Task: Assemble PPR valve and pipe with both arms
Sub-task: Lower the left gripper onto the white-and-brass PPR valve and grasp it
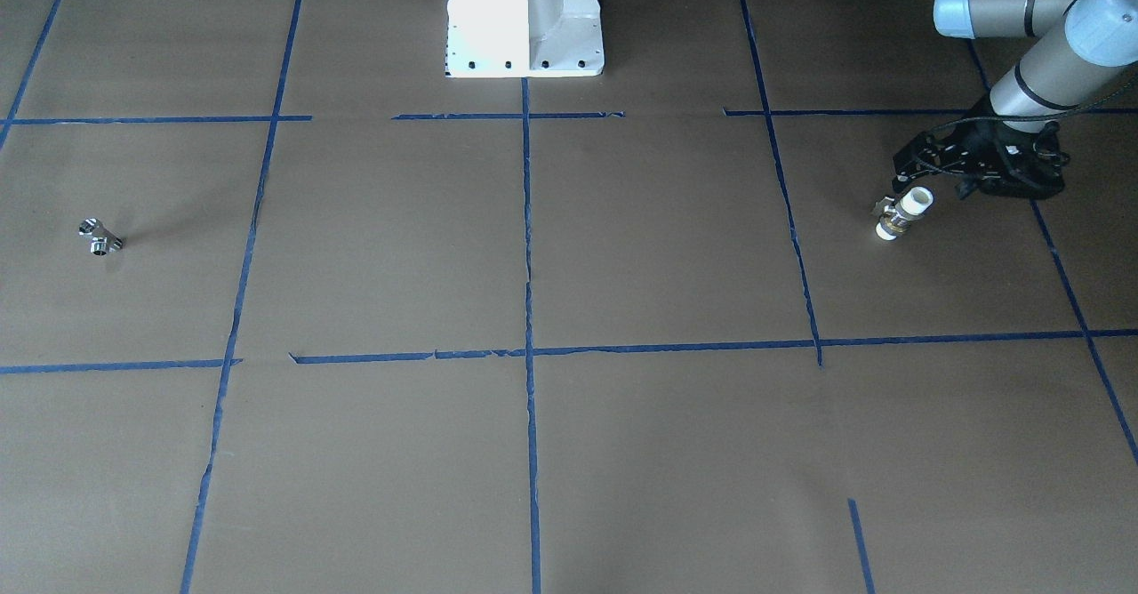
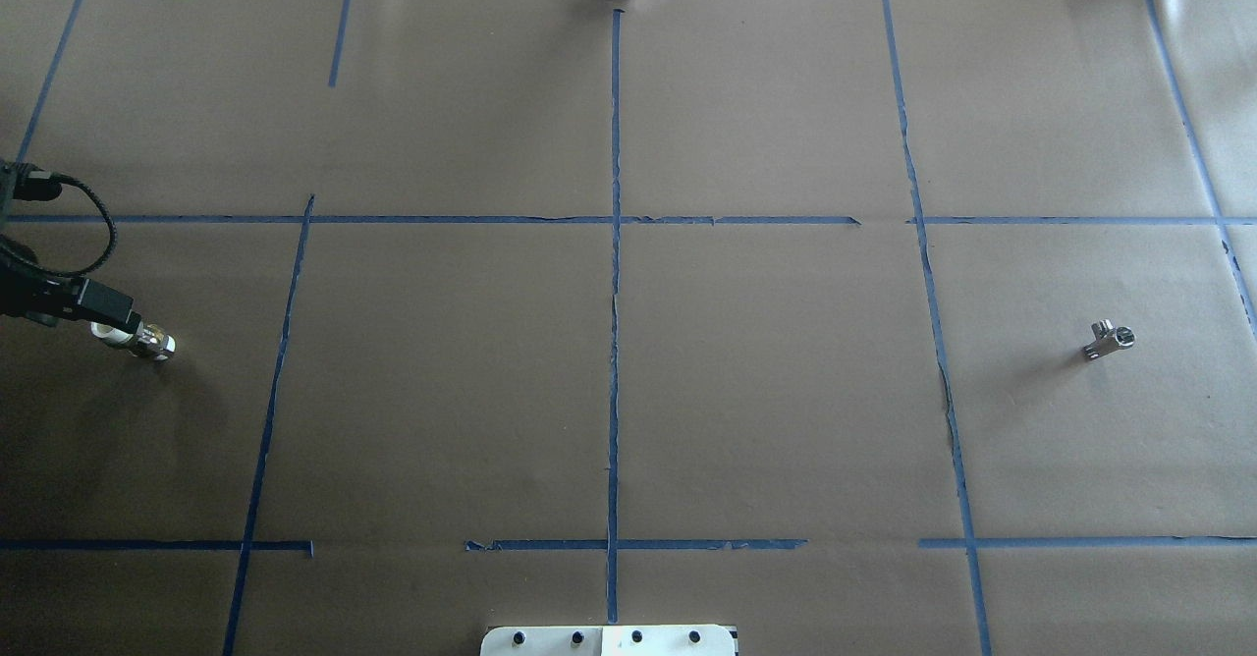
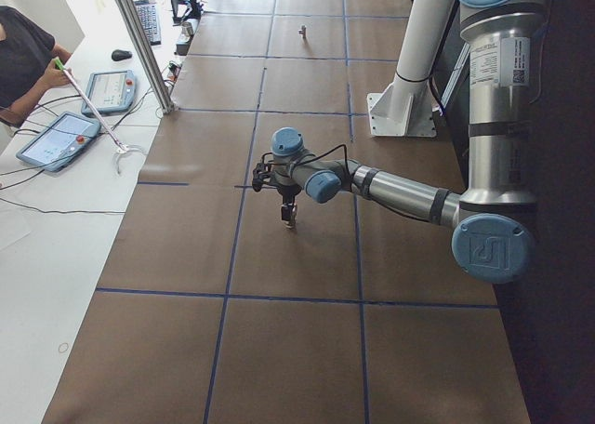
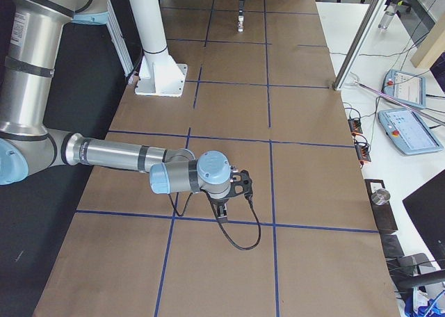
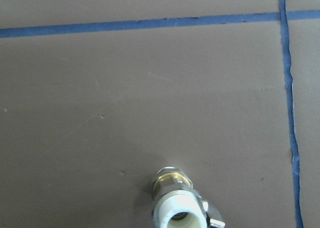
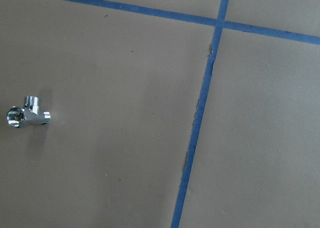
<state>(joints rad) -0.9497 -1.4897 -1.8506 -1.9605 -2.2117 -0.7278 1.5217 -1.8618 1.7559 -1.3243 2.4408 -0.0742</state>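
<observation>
The PPR valve (image 1: 902, 212), white ends with a brass band, stands nearly upright at the tip of my left gripper (image 1: 914, 192). The gripper points down and is open at the valve's upper white end, with the lower end close to the paper. The valve also shows in the overhead view (image 2: 137, 339), the left side view (image 3: 289, 217) and the bottom of the left wrist view (image 5: 179, 203). The pipe (image 2: 1110, 339), a small silver T fitting, lies alone on the paper (image 1: 100, 237) and at the left of the right wrist view (image 6: 27, 116). My right gripper (image 4: 221, 211) points down; I cannot tell whether it is open.
Brown paper with a blue tape grid (image 2: 614, 342) covers the table. The robot's white base (image 1: 524, 16) stands at the table's middle edge. An operator (image 3: 23, 61) and teach pendants (image 3: 60, 140) are at a side desk beyond the far edge.
</observation>
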